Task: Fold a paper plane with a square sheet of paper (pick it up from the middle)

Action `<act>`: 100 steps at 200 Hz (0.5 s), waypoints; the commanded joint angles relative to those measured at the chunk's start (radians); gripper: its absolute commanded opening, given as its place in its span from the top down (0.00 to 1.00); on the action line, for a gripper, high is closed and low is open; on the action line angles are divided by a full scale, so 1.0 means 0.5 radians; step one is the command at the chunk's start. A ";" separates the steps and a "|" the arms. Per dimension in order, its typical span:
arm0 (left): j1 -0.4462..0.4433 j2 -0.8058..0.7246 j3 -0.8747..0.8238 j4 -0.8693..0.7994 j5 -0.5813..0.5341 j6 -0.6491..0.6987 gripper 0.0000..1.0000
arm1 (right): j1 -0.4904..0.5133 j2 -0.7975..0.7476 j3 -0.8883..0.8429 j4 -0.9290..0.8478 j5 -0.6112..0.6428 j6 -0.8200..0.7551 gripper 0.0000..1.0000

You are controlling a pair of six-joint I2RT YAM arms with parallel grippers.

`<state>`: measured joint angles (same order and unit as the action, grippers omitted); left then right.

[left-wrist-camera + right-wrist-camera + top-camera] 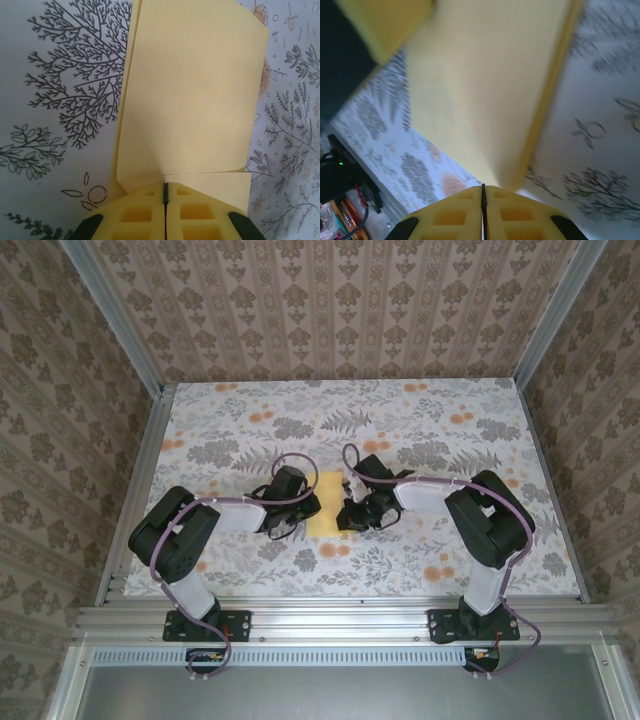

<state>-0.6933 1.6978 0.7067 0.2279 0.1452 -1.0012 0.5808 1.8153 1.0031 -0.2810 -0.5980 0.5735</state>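
At the overhead view's centre, the folded bright-yellow paper sheet (325, 504) is pinched at one edge by the closed left tool (165, 187), with the slightly open right tool (483, 188) at the opposite edge.

The left arm (228, 515) and the right arm (440, 492) bent inward over a table (470, 455) covered in a leaf and flower print, and their wrists nearly met at its middle. Between them showed a narrow strip of yellow paper (325, 502), with the left gripper (308, 508) at its left edge and the right gripper (347, 512) at its right. Patterned walls (330, 310) enclosed the table on three sides.
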 commanded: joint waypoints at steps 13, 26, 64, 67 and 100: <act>-0.030 0.093 -0.052 -0.097 -0.020 -0.085 0.93 | 0.024 0.133 0.230 -0.086 0.059 0.046 0.90; -0.031 0.099 -0.048 -0.095 -0.016 -0.093 0.93 | 0.031 0.195 0.282 -0.094 0.073 0.050 0.90; -0.031 0.105 -0.042 -0.109 -0.013 -0.105 0.93 | 0.042 0.344 0.413 -0.151 0.097 0.033 0.91; -0.032 0.105 -0.042 -0.107 -0.013 -0.103 0.93 | 0.043 0.350 0.420 -0.155 0.102 0.030 0.90; -0.029 0.107 -0.045 -0.108 -0.015 -0.108 0.93 | 0.041 0.416 0.439 -0.170 0.153 0.022 0.91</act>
<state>-0.7010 1.7077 0.7067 0.2512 0.1448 -1.0409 0.5964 1.9949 1.1912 -0.3225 -0.5602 0.5804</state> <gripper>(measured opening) 0.073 0.095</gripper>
